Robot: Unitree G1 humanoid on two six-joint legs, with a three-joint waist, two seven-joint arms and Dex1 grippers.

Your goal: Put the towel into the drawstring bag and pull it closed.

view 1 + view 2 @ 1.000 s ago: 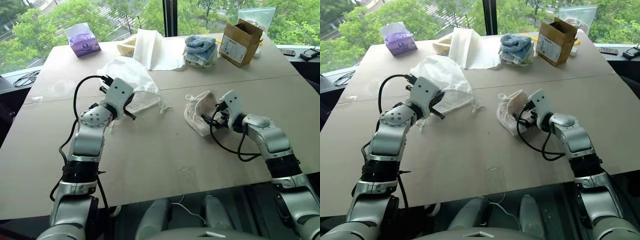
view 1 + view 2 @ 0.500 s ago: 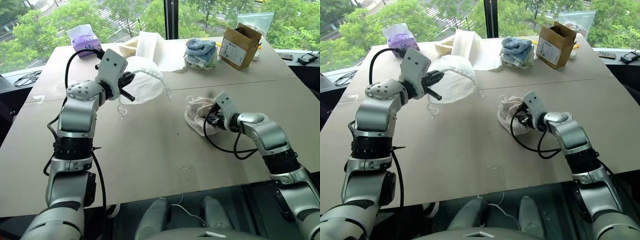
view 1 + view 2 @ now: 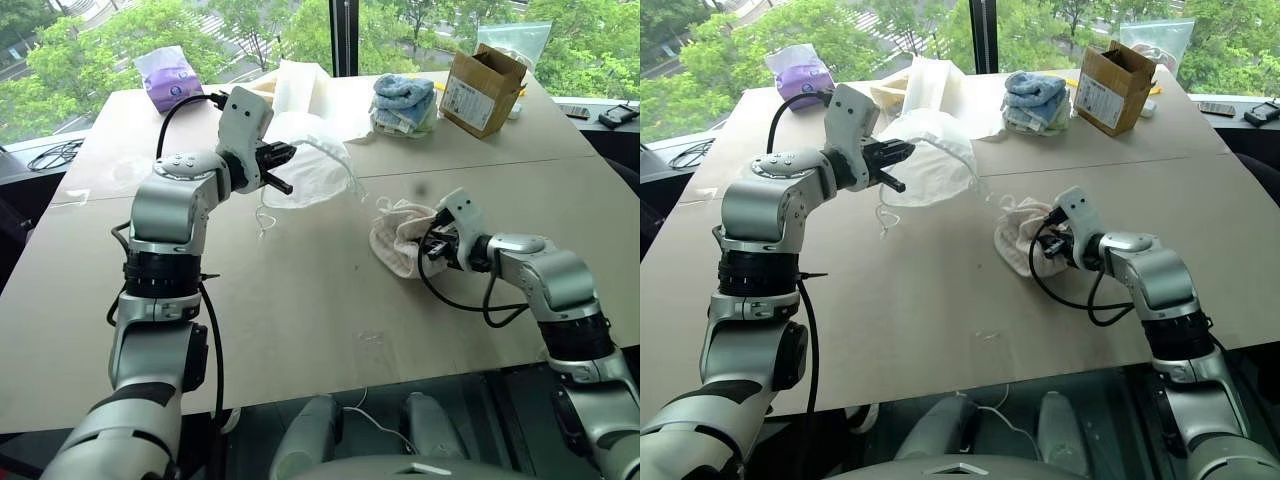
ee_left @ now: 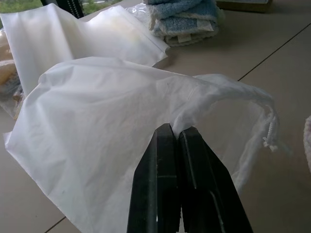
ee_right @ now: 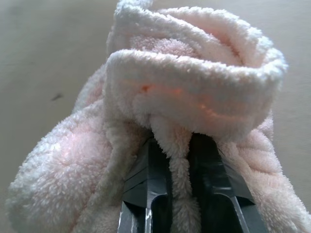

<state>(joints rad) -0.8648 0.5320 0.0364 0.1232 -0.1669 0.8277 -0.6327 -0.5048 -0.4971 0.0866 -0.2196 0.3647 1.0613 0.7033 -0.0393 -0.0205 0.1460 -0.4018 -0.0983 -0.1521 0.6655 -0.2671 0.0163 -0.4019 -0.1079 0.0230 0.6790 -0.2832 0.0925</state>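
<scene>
The towel (image 3: 398, 238) sits bunched on the table (image 3: 300, 320), and the right gripper (image 3: 432, 243) has its jaws pinched narrow on a fold of it; the right wrist view shows the fluffy cloth (image 5: 184, 121) squeezed between the two fingers, the rest of the towel bulging just beyond them. Up and to the left of that grip, well apart from it, the drawstring bag (image 3: 310, 165) is lifted partly off the table, its thin white fabric clamped in the left gripper (image 3: 280, 168), whose fingers (image 4: 165, 160) are pressed tight together on the bag's edge. The bag billows out past those fingertips, and a knotted cord (image 4: 269, 131) dangles from the side nearest the towel. Beyond the left gripper lie a flat cream sheet (image 3: 300, 95) and a stack of blue cloths (image 3: 402, 100), just past the bag. Farther off to the right stands an open cardboard box (image 3: 482, 85); away on the left side, a purple tissue pack (image 3: 167, 77).
</scene>
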